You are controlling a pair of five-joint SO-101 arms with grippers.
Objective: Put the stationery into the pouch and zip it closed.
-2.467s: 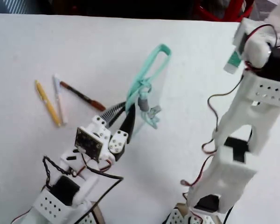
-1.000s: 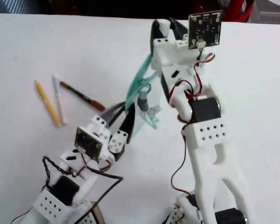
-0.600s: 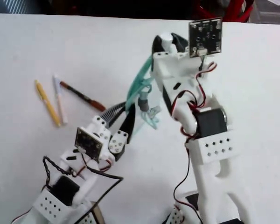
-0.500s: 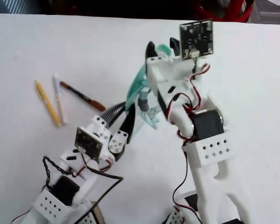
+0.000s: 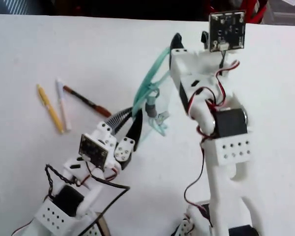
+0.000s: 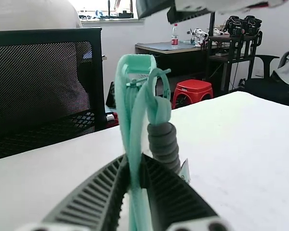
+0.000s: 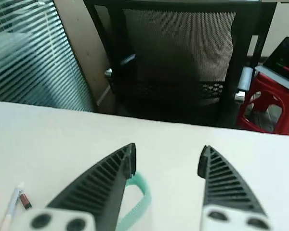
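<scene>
- Your left wrist view shows the left gripper (image 6: 135,168) clamped on the clear, mint-green-trimmed pouch (image 6: 133,96), which stands on edge.
- Your right wrist view shows the right gripper (image 7: 166,159) with fingers spread, just beside the pouch's far end.
- From above, a yellow pen (image 5: 50,108), a white pen (image 5: 62,103) and a brown pen (image 5: 86,102) lie well apart from the pouch, inside the white table's (image 5: 88,49) far edge.

The white table (image 5: 88,44) carries 3 pens lying close together: a yellow pen (image 5: 50,108), a white pen (image 5: 62,104) and a brown pen (image 5: 86,101) angled away.
</scene>
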